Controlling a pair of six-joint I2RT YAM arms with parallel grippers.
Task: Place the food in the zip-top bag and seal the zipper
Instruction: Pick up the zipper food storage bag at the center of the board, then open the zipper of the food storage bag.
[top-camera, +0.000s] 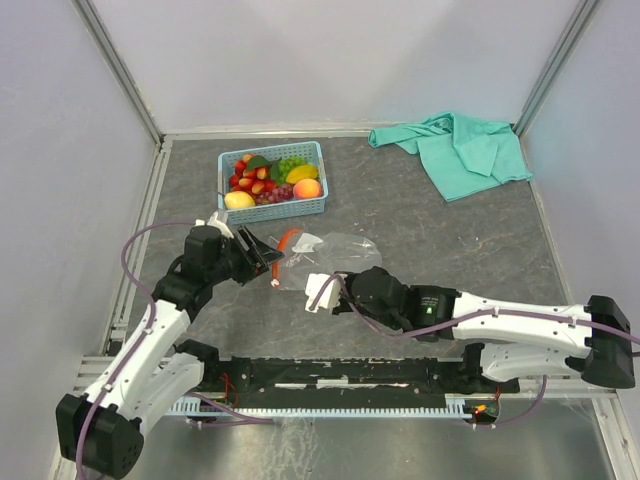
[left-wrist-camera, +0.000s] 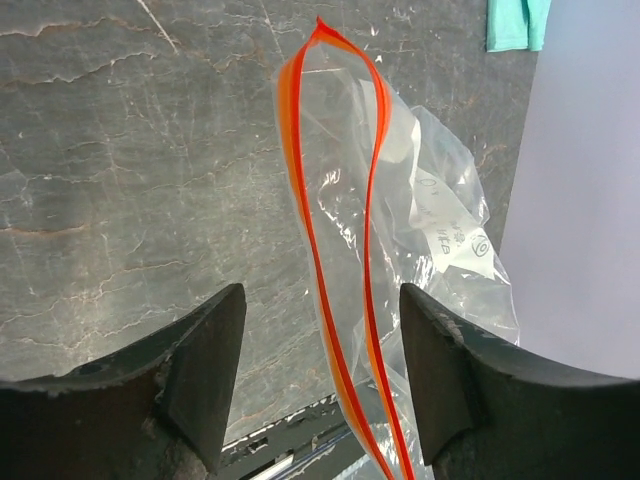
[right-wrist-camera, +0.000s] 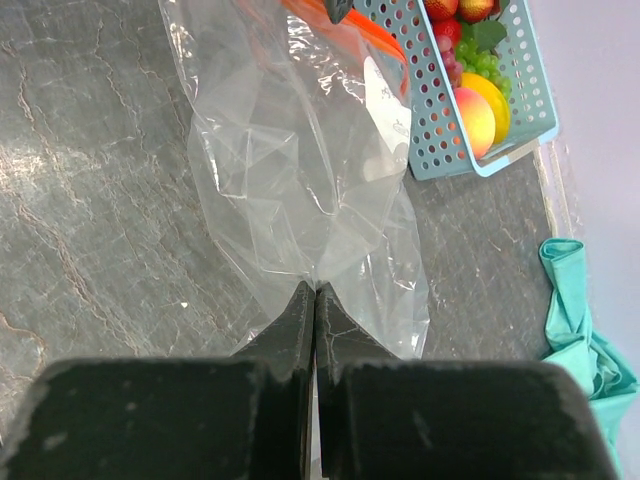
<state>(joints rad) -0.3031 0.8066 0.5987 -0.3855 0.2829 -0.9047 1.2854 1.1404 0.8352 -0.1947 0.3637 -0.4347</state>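
Clear crinkly plastic is what both arms are working on: the bag (top-camera: 335, 250) is held above the tabletop (top-camera: 470, 250) just near of the basket (top-camera: 305, 207), with its mouth pointing left. Your right gripper (right-wrist-camera: 315, 295) is fully closed, and the film's creases run into its tips. It looks pinched on the bag's closed end, most likely to anchor it. Your left gripper (left-wrist-camera: 322, 310) stands wide apart, straddling the zipper (left-wrist-camera: 300, 200) without touching it. The two red-orange strips gape between its fingers, so the mouth is unsealed. That pose suits taking one lip to hold the mouth open. The food (top-camera: 270, 178) all sits in the basket, at the far side, a little left of centre — none bagged yet.
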